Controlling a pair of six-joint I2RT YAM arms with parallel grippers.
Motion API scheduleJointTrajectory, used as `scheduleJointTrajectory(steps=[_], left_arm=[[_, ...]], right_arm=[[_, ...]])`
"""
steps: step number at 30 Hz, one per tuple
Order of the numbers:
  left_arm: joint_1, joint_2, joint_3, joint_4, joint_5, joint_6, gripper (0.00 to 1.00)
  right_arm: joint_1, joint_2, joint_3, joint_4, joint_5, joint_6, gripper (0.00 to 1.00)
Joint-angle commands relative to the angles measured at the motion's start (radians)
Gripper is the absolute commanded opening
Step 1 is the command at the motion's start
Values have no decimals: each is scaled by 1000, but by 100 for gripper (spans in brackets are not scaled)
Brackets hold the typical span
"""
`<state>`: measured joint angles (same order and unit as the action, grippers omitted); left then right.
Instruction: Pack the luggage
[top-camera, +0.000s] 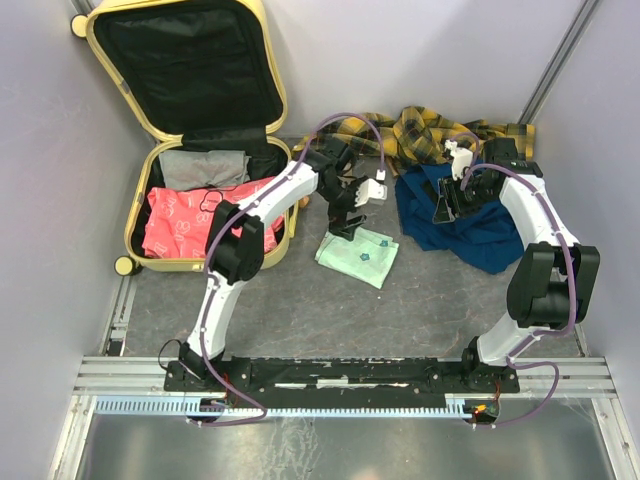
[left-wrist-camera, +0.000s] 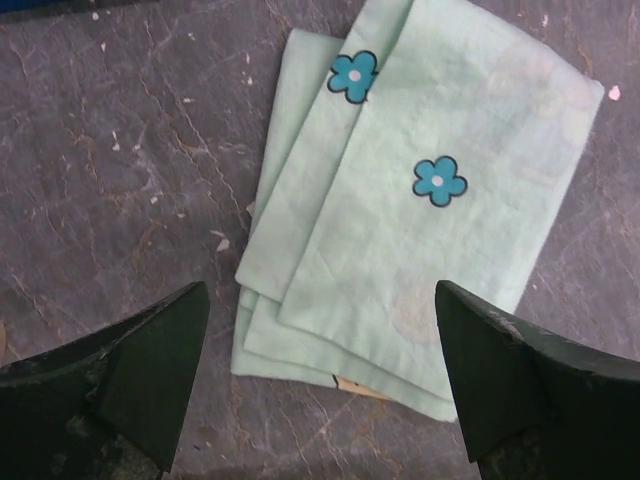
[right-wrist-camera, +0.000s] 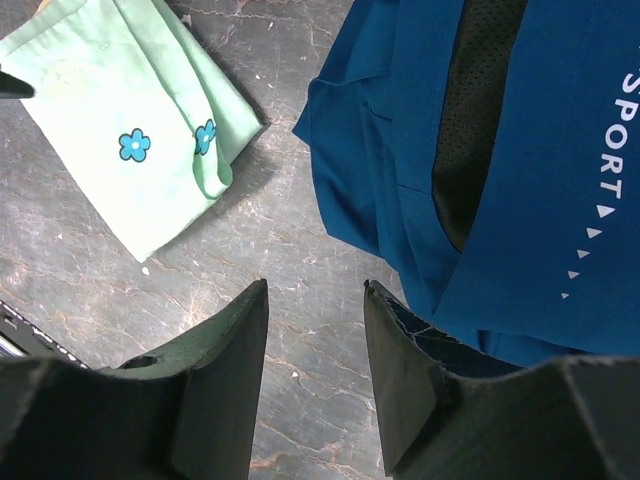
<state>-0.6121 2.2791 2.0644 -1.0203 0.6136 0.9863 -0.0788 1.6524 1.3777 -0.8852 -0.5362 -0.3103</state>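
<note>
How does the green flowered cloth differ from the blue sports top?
Look: the green cloth is pale mint with small blue flowers; the blue top is deep blue with black mesh and white SPORT lettering.
Pose: the green cloth is folded flat into a neat rectangle; the blue top lies rumpled.
Size: the blue top covers more of the table than the green cloth.
Shared: both lie on the table, outside the open suitcase.

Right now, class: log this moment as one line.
left gripper: open, above green cloth | right gripper: part open, by blue garment | suitcase: open, pink cloth inside
</note>
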Motion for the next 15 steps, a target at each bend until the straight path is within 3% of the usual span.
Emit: scheduleJointTrajectory(steps=[1,9,15], left_arm=[[-23,77,91,38,39,35,99],[-40,169,89,85,-35,36,99],[-51,193,40,3,-82,107,81]], right_arm=[[-3,-27,32,-3,-19,1,51],[-3,-34,33,-9,-15,1,52],[-4,-37,41,-18,-18,-2,52]])
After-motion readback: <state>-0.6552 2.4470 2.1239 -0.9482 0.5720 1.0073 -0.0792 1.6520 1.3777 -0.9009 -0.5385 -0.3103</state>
